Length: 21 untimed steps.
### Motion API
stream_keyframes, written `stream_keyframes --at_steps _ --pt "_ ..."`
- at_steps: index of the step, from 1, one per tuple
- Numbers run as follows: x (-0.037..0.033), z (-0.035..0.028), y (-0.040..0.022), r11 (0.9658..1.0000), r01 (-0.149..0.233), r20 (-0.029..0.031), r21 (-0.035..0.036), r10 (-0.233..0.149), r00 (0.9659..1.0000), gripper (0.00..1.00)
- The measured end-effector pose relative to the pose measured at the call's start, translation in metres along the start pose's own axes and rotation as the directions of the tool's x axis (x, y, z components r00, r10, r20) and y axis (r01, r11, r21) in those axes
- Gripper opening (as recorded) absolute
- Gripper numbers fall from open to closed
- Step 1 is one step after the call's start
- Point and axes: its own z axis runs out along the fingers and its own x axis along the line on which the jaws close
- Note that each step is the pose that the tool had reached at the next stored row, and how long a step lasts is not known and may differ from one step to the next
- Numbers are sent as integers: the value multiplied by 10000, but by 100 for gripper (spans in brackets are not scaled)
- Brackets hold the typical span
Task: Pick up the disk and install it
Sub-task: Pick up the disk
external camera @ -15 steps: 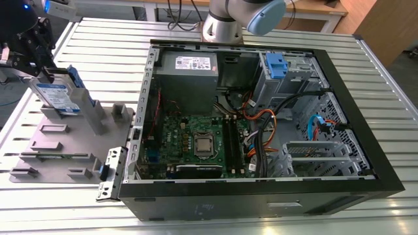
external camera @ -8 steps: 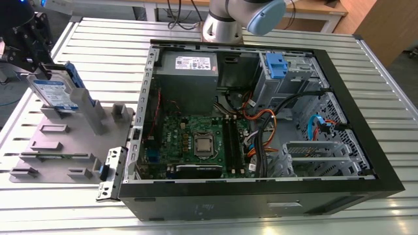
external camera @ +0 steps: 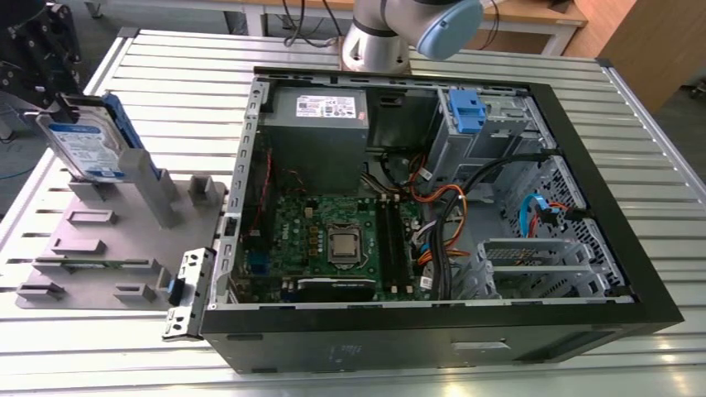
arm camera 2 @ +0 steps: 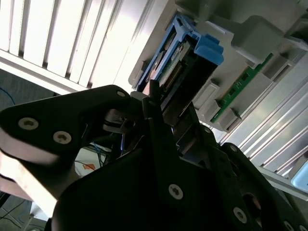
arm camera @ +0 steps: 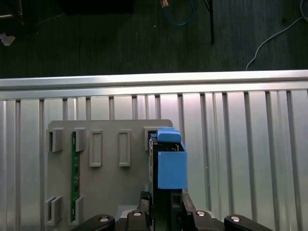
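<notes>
Disk (external camera: 91, 141) stood upright in holder (external camera: 111, 240) on desk (external camera: 617, 107); claw (arm camera: 166, 207) straddled its upper end, clamped or loose couldn't tell.

Silvery metal disk (external camera: 86, 149), glossy blue plastic rails (external camera: 124, 124)

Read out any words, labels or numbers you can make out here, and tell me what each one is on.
Disk label: print too small to read.
Power supply sticker: too small to read.
Motherboard markings: unreadable.
No text can be quoted.
</notes>
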Motion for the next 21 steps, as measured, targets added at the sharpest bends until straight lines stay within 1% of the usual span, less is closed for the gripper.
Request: stream_keyframes --at_steps 3,4,21 --pt "-4 -85 4 10000 0 0 -1 0 10000 35" --pt "-5 -100 5 10000 -1 0 -1 1 10000 35" --pt "-5 -116 5 10000 0 0 0 0 10000 35"
